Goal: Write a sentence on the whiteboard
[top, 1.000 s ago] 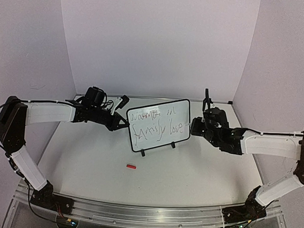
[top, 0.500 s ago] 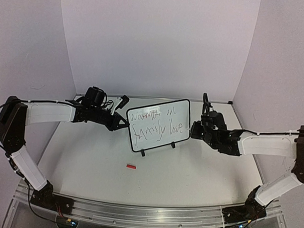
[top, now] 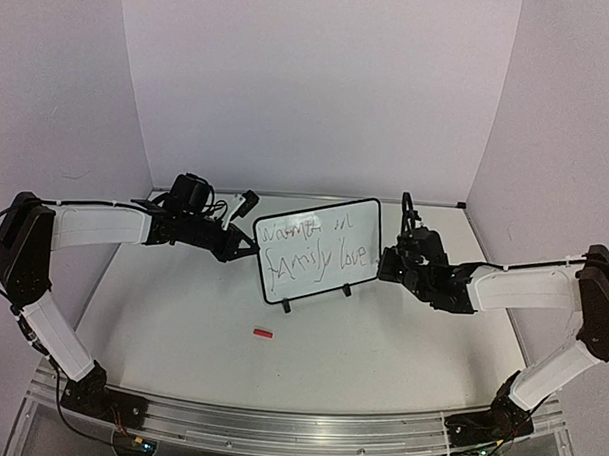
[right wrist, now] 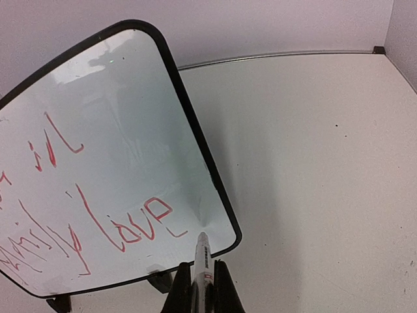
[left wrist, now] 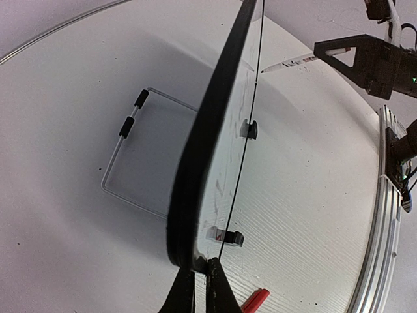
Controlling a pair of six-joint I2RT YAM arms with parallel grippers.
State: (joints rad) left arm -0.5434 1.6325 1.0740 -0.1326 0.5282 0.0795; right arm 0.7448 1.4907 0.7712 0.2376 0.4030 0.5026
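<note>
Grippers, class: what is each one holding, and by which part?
The left gripper clamps the whiteboard by its left frame edge. The right gripper holds a marker by its barrel, tip pointing at the whiteboard.

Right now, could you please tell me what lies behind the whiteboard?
Behind the whiteboard, the left wrist view shows a thin wire-like rectangular outline with two black sleeves, flat on the table. From above, the board covers that spot.
</note>
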